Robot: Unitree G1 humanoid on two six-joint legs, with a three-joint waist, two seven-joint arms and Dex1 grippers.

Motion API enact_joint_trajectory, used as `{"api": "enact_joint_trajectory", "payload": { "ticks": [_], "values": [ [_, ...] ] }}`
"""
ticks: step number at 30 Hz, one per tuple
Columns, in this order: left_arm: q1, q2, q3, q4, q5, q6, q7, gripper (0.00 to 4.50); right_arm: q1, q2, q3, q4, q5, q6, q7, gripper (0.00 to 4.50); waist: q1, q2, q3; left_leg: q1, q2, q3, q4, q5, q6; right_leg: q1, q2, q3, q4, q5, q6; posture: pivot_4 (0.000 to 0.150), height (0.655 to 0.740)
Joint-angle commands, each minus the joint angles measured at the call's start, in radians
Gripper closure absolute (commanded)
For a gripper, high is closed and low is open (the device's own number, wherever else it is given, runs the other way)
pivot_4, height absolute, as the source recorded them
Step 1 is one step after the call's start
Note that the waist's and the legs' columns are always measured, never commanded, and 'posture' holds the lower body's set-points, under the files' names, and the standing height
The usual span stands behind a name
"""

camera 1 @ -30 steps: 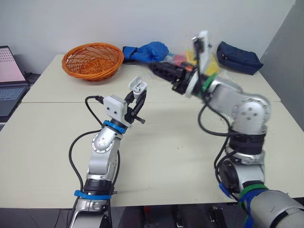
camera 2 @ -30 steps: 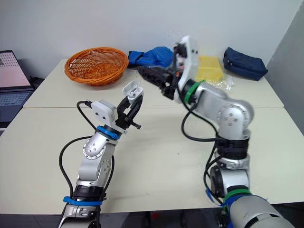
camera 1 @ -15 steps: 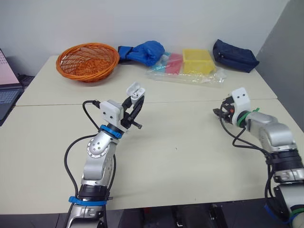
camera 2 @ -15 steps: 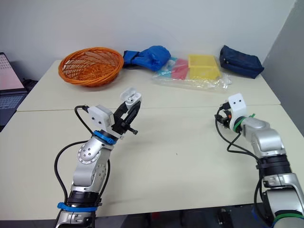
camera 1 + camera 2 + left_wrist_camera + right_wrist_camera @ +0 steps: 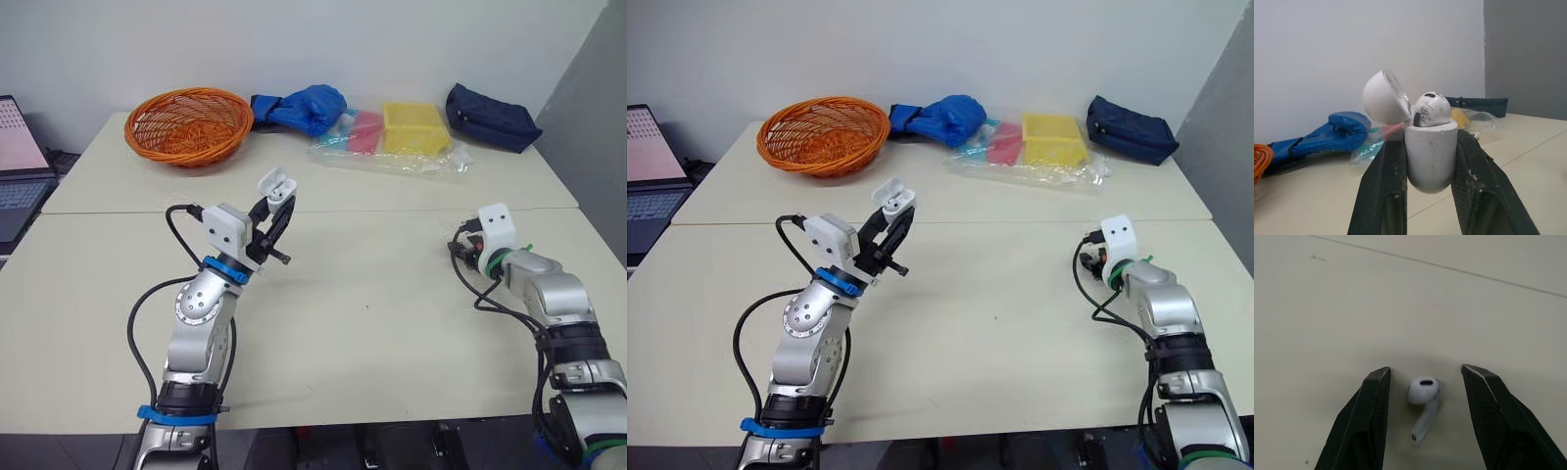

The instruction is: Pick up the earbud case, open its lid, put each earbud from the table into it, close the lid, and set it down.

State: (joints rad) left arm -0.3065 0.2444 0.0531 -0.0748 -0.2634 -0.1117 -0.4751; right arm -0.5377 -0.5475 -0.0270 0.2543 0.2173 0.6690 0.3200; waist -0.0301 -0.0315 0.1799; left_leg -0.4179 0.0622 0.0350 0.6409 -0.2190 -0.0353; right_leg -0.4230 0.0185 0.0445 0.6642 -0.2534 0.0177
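**Q.** The fingers (image 5: 1383,196) of the left gripper (image 5: 1430,139) are shown clamped on the two sides of the earbud case (image 5: 1431,161). How is the case to be read?

**A.** It is held upright above the left part of the table (image 5: 372,323), mouth upward. The lid (image 5: 1382,98) is swung back on its hinge. A seated earbud (image 5: 1431,108) is seen in the case, its head standing proud of the rim. The second well cannot be made out.

**Q.** And at the right?

**A.** The fingers (image 5: 1364,421) of the right gripper (image 5: 1425,368) are spread apart, one on each side of the loose earbud (image 5: 1422,396). The earbud lies flat on the right part of the table and is touched by neither finger. Its head is turned toward the fingertips and its stem toward the wrist.

**Q.** How is the step in hand best carried out?

**A.** The pick of the loose earbud is judged to be the step in hand.
- The gripper should be lowered until the pads are level with the rounded head.
- The fingers should then be closed slowly on the head, not on the thin stem.
- A light force is advised, since so small and smooth a piece is expected to roll or squirt out.
- The case is best kept level, so that the seated earbud is not spilled.
- For insertion, the stem should be directed downward.
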Motion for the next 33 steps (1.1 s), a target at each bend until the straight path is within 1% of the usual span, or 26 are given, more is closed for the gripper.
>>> {"api": "enact_joint_trajectory", "payload": {
  "ticks": [1, 7, 10, 13, 14, 20, 22, 23, 24, 25, 26, 29, 30, 31, 33],
  "values": [
    [-0.008, 0.0, 0.003, -0.054, -0.003, -0.005, 0.008, 3.71, 0.01, 0.024, -0.052, -0.027, -0.005, 0.023, -0.043, 2.15, -0.001, 0.0, 0.0, 0.0, 0.0, 0.0, 0.0, 0.0, 0.0, 0.0, 0.0, 0.0, 0.0, 0.0, 0.0, 0.15, 0.74],
    [-0.017, 0.006, 0.005, -0.047, -0.005, -0.003, 0.006, 3.71, 0.006, 0.048, -0.081, -0.022, -0.009, 0.036, -0.055, 2.15, 0.0, 0.0, 0.0, 0.001, 0.0, 0.0, 0.002, 0.0, 0.0, 0.001, 0.0, 0.0, 0.001, 0.0, 0.0, 0.15, 0.74],
    [-0.022, 0.011, 0.008, -0.041, -0.007, -0.004, 0.002, 3.71, 0.004, 0.052, -0.071, -0.007, -0.024, 0.018, -0.046, 2.76, 0.0, 0.0, 0.0, 0.001, -0.001, 0.0, 0.002, 0.0, 0.0, 0.002, 0.0, 0.0, 0.0, 0.0, 0.0, 0.15, 0.74],
    [-0.024, 0.012, 0.007, -0.039, -0.006, -0.005, 0.002, 3.71, 0.004, 0.054, -0.064, 0.011, -0.035, -0.002, -0.037, 3.84, 0.0, 0.0, 0.0, 0.001, -0.001, 0.0, 0.002, 0.0, 0.0, 0.002, 0.0, 0.0, 0.001, 0.0, 0.0, 0.15, 0.74],
    [-0.024, 0.011, 0.006, -0.04, -0.006, -0.005, 0.003, 3.71, 0.004, 0.052, -0.061, 0.017, -0.038, -0.01, -0.032, 4.11, 0.0, 0.0, 0.0, 0.001, -0.001, 0.0, 0.002, 0.0, 0.0, 0.002, 0.0, 0.0, 0.001, 0.0, 0.0, 0.15, 0.74],
    [-0.016, 0.009, 0.005, -0.047, -0.006, -0.003, 0.006, 3.71, 0.007, 0.04, -0.065, 0.028, -0.052, -0.027, -0.001, 4.11, 0.0, 0.0, 0.0, 0.001, -0.001, 0.0, 0.003, 0.0, 0.0, 0.002, 0.0, 0.0, 0.001, 0.001, 0.001, 0.15, 0.74],
    [-0.011, 0.009, 0.004, -0.05, -0.005, -0.004, 0.006, 3.71, 0.011, 0.01, -0.059, 0.012, -0.05, -0.024, 0.046, 4.11, 0.001, 0.0, 0.0, 0.001, -0.001, 0.0, 0.003, 0.0, 0.0, 0.002, 0.0, 0.0, 0.001, 0.001, 0.001, 0.15, 0.74],
    [-0.008, 0.01, 0.006, -0.051, -0.006, -0.005, 0.006, 3.71, 0.018, -0.019, -0.051, -0.032, -0.019, -0.013, 0.124, 4.11, 0.001, 0.0, 0.0, 0.001, -0.001, 0.0, 0.003, 0.0, 0.0, 0.002, 0.0, 0.0, 0.001, 0.001, 0.001, 0.15, 0.74],
    [-0.005, 0.012, 0.008, -0.05, -0.009, -0.007, 0.003, 3.71, 0.034, -0.081, -0.013, -0.093, 0.003, -0.018, 0.25, 4.11, 0.001, 0.0, 0.0, 0.001, -0.001, 0.0, 0.003, 0.0, 0.0, 0.002, 0.0, 0.0, 0.001, 0.001, 0.001, 0.15, 0.74],
    [-0.003, 0.012, 0.009, -0.05, -0.009, -0.008, 0.002, 3.71, 0.045, -0.126, 0.012, -0.133, 0.016, -0.023, 0.34, 4.11, 0.003, 0.0, 0.0, 0.0, -0.001, 0.0, 0.002, 0.0, 0.0, 0.002, 0.0, 0.0, 0.0, 0.001, 0.001, 0.15, 0.74],
    [0.0, 0.014, 0.011, -0.049, -0.012, -0.01, -0.001, 3.71, 0.066, -0.202, 0.051, -0.185, 0.031, -0.042, 0.472, 4.11, 0.003, 0.001, 0.0, 0.0, -0.001, 0.0, 0.002, 0.0, 0.0, 0.002, 0.0, -0.001, 0.0, 0.001, 0.001, 0.15, 0.74],
    [0.009, 0.016, 0.013, -0.049, -0.015, -0.014, -0.008, 3.71, 0.118, -0.384, 0.112, -0.266, 0.056, -0.1, 0.746, 4.11, 0.003, 0.001, 0.0, 0.0, -0.001, -0.001, 0.002, 0.0, 0.0, 0.002, 0.0, -0.001, -0.001, 0.0, 0.001, 0.15, 0.74],
    [0.02, 0.019, 0.015, -0.049, -0.018, -0.021, -0.015, 3.71, 0.141, -0.517, 0.147, -0.24, 0.009, -0.211, 0.894, 4.11, 0.003, 0.001, 0.0, 0.001, -0.001, -0.001, 0.002, 0.0, 0.0, 0.002, 0.0, -0.001, -0.001, 0.0, 0.001, 0.15, 0.74],
    [0.027, 0.021, 0.016, -0.048, -0.02, -0.025, -0.02, 3.71, 0.156, -0.61, 0.172, -0.218, -0.028, -0.295, 0.999, 4.11, 0.005, 0.002, 0.001, 0.0, -0.001, -0.001, 0.002, 0.0, 0.0, 0.003, 0.0, -0.001, -0.001, 0.0, 0.001, 0.15, 0.74],
    [0.036, 0.023, 0.016, -0.047, -0.018, -0.033, -0.027, 3.71, 0.158, -0.708, 0.214, -0.152, -0.087, -0.435, 1.103, 4.11, 0.005, 0.003, 0.001, 0.001, -0.002, -0.001, 0.002, 0.0, 0.001, 0.003, -0.002, -0.002, -0.001, 0.0, 0.001, 0.15, 0.74]
  ]
}}
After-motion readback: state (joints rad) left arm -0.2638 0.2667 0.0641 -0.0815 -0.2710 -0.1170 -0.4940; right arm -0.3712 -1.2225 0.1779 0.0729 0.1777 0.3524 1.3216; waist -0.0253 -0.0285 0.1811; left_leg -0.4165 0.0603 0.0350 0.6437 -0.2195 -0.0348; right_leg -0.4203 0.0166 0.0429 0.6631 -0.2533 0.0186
